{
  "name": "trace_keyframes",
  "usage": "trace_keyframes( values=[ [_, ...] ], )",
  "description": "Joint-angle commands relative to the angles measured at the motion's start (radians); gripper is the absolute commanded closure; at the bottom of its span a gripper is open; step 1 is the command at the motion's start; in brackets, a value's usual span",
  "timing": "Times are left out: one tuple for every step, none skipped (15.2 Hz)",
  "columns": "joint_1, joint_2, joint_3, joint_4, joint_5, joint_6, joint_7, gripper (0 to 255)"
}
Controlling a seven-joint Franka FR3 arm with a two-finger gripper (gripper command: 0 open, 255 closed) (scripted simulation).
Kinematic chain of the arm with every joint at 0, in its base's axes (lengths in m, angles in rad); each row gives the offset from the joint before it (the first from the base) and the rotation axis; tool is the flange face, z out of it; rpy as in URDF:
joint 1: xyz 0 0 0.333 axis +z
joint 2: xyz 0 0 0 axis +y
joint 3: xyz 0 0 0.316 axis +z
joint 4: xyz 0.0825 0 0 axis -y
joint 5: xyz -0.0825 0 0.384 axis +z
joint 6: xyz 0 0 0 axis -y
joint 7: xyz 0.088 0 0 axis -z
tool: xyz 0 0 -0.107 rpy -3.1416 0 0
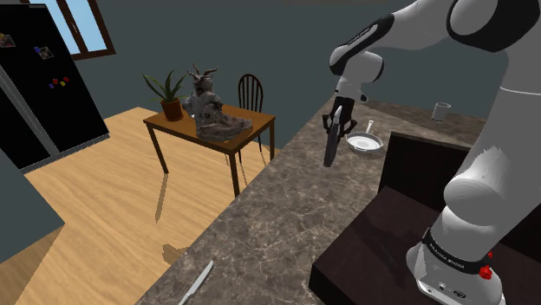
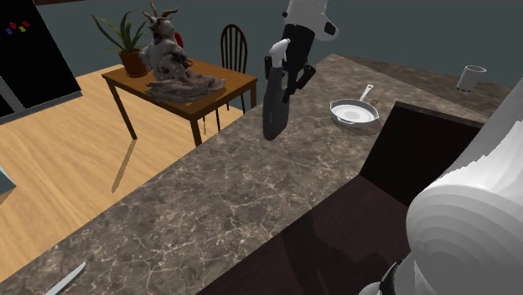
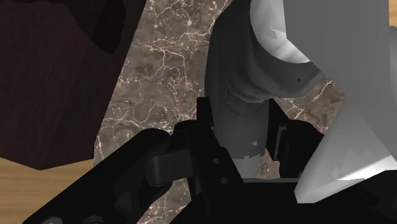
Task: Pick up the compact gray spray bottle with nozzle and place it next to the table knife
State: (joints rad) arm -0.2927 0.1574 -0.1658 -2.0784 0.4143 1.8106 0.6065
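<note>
A dark gray spray bottle (image 1: 331, 146) (image 2: 274, 107) hangs in the air above the brown marble countertop (image 1: 269, 217) (image 2: 226, 201), bottom end down. My black gripper (image 1: 337, 120) (image 2: 287, 77) is shut on its upper part. In the wrist view the gray bottle (image 3: 234, 83) sits clasped between the black fingers (image 3: 208, 137). The table knife (image 1: 197, 282) (image 2: 64, 279) lies flat on the counter's near end, far from the bottle.
A white frying pan (image 1: 364, 143) (image 2: 353, 111) and a cup (image 1: 441, 111) (image 2: 471, 78) rest at the counter's far end. The dark stand box (image 1: 407, 208) borders the counter. Across the wooden floor stands a table (image 1: 234, 139) with a plant and a sculpture, and a chair behind it.
</note>
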Motion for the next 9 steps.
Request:
trace_keyframes(
  values=[
    [-0.001,-0.015,-0.001,0.011,-0.006,-0.024,0.01,255],
    [-0.001,-0.022,-0.002,0.016,-0.008,-0.035,0.015,255],
    [-0.001,-0.028,-0.002,0.022,-0.01,-0.046,0.02,255],
    [-0.001,-0.035,-0.003,0.028,-0.012,-0.057,0.025,255],
    [-0.001,-0.041,-0.003,0.034,-0.014,-0.068,0.029,255],
    [-0.001,-0.047,-0.003,0.04,-0.016,-0.08,0.034,255],
    [-0.002,-0.053,-0.004,0.046,-0.018,-0.091,0.039,255],
    [-0.002,-0.058,-0.004,0.053,-0.02,-0.102,0.044,255],
    [-0.002,-0.064,-0.005,0.06,-0.022,-0.113,0.048,255]
  ],
)
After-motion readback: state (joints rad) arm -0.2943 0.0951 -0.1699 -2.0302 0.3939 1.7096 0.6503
